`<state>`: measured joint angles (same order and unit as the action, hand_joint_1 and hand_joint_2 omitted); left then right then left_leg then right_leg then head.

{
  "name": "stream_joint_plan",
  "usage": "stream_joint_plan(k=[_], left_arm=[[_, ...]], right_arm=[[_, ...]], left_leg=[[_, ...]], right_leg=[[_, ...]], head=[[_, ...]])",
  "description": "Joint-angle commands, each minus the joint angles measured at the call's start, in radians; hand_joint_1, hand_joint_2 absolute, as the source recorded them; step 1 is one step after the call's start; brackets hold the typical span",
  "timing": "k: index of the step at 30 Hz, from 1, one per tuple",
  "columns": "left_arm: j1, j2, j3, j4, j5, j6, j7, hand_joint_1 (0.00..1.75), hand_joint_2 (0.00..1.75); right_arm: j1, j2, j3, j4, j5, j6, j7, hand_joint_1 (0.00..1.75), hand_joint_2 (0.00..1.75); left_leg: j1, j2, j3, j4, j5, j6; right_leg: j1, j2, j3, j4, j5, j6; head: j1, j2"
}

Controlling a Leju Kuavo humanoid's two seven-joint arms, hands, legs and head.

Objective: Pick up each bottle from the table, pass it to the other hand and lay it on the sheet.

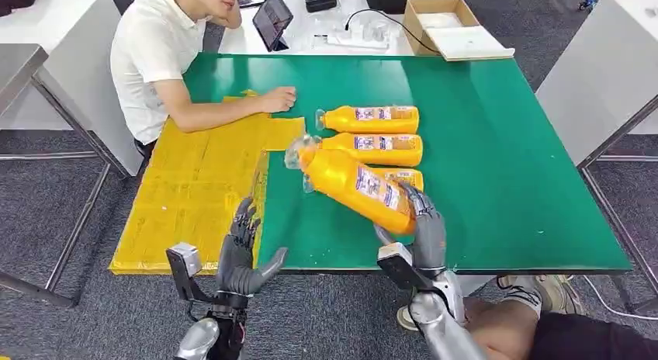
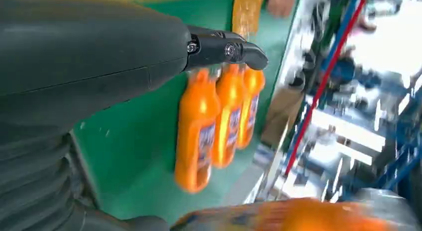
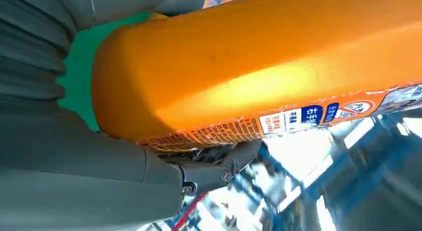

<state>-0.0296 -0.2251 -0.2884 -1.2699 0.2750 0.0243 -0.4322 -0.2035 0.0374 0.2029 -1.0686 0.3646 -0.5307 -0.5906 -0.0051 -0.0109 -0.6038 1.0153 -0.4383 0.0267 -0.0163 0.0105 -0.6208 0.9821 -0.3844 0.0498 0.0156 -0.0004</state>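
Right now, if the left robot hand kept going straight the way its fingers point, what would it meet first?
Probably the seated man's arm: the open left robot hand points up along the yellow sheet's edge by the green table. Depth is unclear.

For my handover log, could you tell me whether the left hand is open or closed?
Open: the left hand holds nothing, fingers apart, beside the yellow sheet.
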Motion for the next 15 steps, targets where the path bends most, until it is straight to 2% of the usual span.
stream_joint_plan(k=[1,5,7,10,11,15], left_arm=[[-0.003,0.04,-0.08,-0.019,0.066,-0.197,-0.037,0.0,1.75],[-0.004,0.03,-0.08,-0.024,0.106,-0.239,-0.031,0.0,1.75],[-0.009,0.035,-0.088,-0.026,0.113,-0.28,-0.05,0.0,1.75],[-0.008,0.034,-0.086,-0.028,0.112,-0.28,-0.05,0.0,1.75],[-0.01,0.036,-0.088,-0.03,0.111,-0.296,-0.057,0.0,1.75],[-0.024,0.013,-0.063,-0.039,0.117,-0.284,-0.074,0.0,1.75]], right_arm=[[-0.017,0.113,0.002,-0.003,-0.086,-0.029,-0.108,1.75,1.75],[-0.037,0.13,0.062,0.043,-0.097,-0.009,-0.107,1.75,1.75],[-0.065,0.125,0.134,0.124,-0.046,0.027,-0.074,1.75,1.75],[-0.071,0.133,0.141,0.151,-0.042,0.016,-0.078,1.75,1.75],[-0.077,0.132,0.162,0.176,-0.036,0.046,-0.08,1.75,1.75],[-0.05,0.177,0.255,0.237,0.025,0.071,-0.1,1.75,1.75]], left_leg=[[0.001,0.004,0.006,-0.001,-0.003,-0.002],[0.002,0.005,0.005,0.0,-0.003,-0.003],[0.001,0.004,0.004,-0.001,-0.002,-0.002],[0.001,0.003,0.003,-0.001,-0.001,-0.002],[0.002,0.004,0.005,-0.001,-0.002,-0.002],[0.001,0.003,0.003,-0.001,-0.001,-0.002]], right_leg=[[0.002,0.002,0.005,-0.001,-0.002,-0.003],[0.002,0.002,0.004,0.001,-0.002,-0.003],[0.001,0.002,0.004,-0.001,-0.001,-0.003],[0.001,0.002,0.003,-0.001,0.0,-0.002],[0.002,0.002,0.004,-0.001,-0.001,-0.003],[0.001,0.002,0.003,-0.001,-0.001,-0.002]], head=[[0.0,0.0],[0.0,0.0],[0.0,0.0],[0.0,0.0],[0.0,0.0],[0.0,0.0]])
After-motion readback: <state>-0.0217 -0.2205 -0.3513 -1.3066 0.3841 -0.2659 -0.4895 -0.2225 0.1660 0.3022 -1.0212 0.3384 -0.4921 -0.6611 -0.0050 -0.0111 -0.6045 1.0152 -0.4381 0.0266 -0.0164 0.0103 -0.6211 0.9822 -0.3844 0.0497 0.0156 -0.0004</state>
